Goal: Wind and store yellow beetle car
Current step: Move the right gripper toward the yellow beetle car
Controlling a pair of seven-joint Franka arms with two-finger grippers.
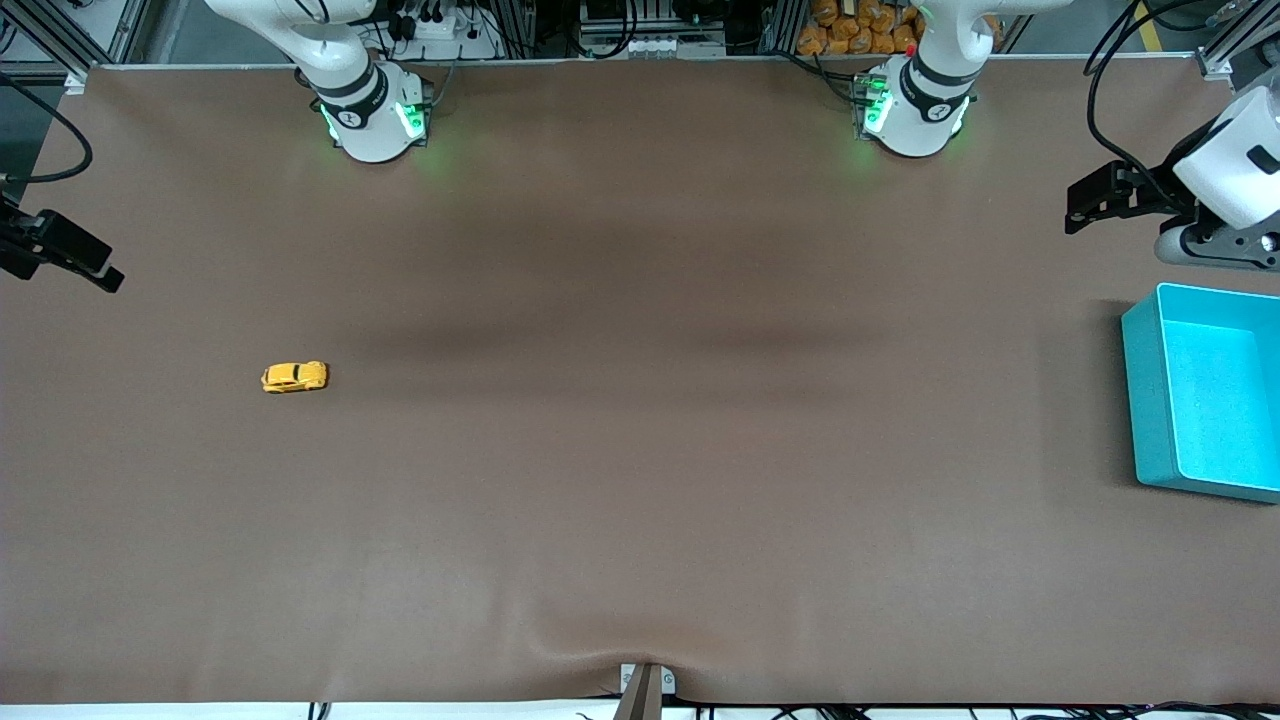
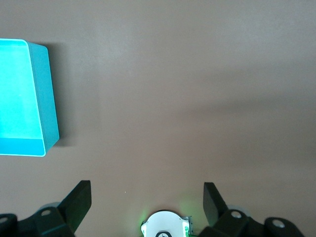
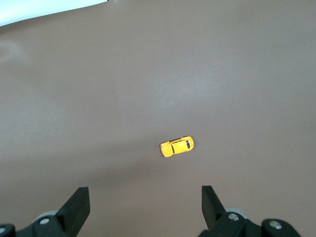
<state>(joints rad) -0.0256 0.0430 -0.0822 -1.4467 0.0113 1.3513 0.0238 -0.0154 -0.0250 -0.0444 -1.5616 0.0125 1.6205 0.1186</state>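
Brown table cloth carries the yellow beetle car toward the right arm's end, well apart from the teal bin. Right gripper and left gripper hang gaping, empty — so tiny and rounded a car could roll or squirt free under a badly centred pinch.

the tiny yellow-orange toy beetle car with dark windows sits upright on its wheels on the brown tabletop, alone, toward the right arm's end, lengthwise along the table, well in from every edge.

High front camera; wrist cameras (downward).
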